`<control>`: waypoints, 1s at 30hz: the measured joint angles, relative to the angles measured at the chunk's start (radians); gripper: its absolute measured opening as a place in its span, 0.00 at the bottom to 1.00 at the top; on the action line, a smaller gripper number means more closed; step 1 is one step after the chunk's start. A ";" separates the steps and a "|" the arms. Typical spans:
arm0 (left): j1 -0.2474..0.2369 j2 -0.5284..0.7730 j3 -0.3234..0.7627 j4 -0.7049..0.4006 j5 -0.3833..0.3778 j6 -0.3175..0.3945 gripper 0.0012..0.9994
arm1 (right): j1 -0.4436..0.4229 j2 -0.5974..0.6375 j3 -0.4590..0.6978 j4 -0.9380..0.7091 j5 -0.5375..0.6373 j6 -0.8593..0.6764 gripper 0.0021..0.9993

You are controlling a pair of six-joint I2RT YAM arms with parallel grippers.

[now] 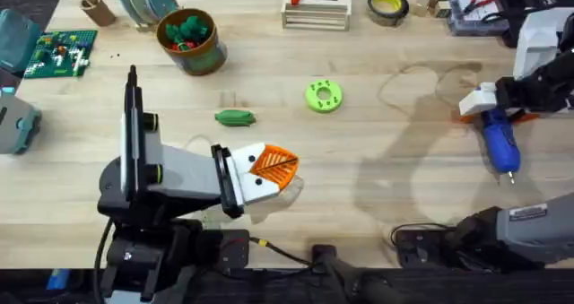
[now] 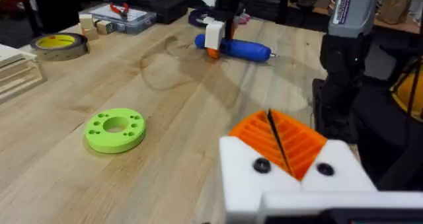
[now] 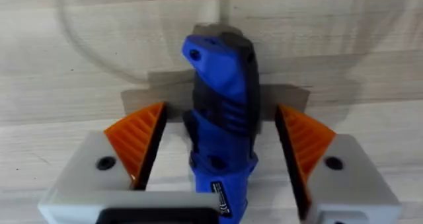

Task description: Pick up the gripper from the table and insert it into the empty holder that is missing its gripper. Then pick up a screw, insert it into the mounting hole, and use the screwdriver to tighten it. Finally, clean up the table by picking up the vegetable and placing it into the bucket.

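Observation:
My left gripper (image 1: pixel 269 168) is shut over the table's front middle. Its two white holder blocks (image 2: pixel 291 178) both carry orange ribbed pads (image 2: pixel 281 137) pressed together, each block with a dark screw head (image 2: pixel 261 164). Which pad is the task's gripper I cannot tell. The blue screwdriver (image 1: pixel 499 140) lies flat at the right. My right gripper (image 3: pixel 221 151) is open and straddles its rear end (image 3: pixel 221 112), with a gap on each side. The dark-green vegetable (image 1: pixel 235 117) lies on the table mid-left. The bucket (image 1: pixel 190 40) stands at the back left with toy pieces inside.
A lime-green disc (image 1: pixel 324 96) lies at the centre. Along the back edge are a wooden rack with a red-handled tool (image 1: pixel 316 8), a yellow tape roll (image 1: pixel 388 5), a parts box (image 1: pixel 475 4) and a tan cup (image 1: pixel 97 10). A green toy-brick baseplate (image 1: pixel 61 53) lies far left.

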 joint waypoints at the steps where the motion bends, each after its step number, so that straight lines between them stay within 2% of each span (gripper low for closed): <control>1: 0.000 0.000 0.000 0.000 0.000 0.000 0.01 | 0.000 0.000 0.000 0.000 0.000 -0.001 0.99; 5: 0.000 0.000 0.000 0.000 0.000 0.000 0.01 | 0.000 0.003 0.000 0.000 -0.003 -0.002 0.99; 8: 0.000 0.000 0.000 0.000 0.000 0.000 0.01 | 0.000 0.004 0.000 -0.001 -0.002 -0.004 0.96; 9: 0.000 0.000 0.000 0.000 0.000 0.000 0.01 | 0.000 0.004 0.000 -0.002 -0.003 -0.006 0.91; 12: 0.000 0.000 0.000 0.000 0.000 0.000 0.01 | 0.000 0.004 0.000 -0.004 -0.003 -0.008 0.68; 22: 0.000 0.000 0.000 0.000 0.000 0.000 0.01 | 0.000 0.004 0.000 -0.003 -0.002 -0.015 0.35; 27: 0.000 0.000 0.000 0.000 0.000 0.000 0.01 | -0.002 0.013 0.000 -0.001 -0.002 -0.019 0.04; 30: 0.000 0.000 0.000 0.000 0.000 0.000 0.01 | -0.002 0.014 0.000 0.000 -0.002 -0.019 0.02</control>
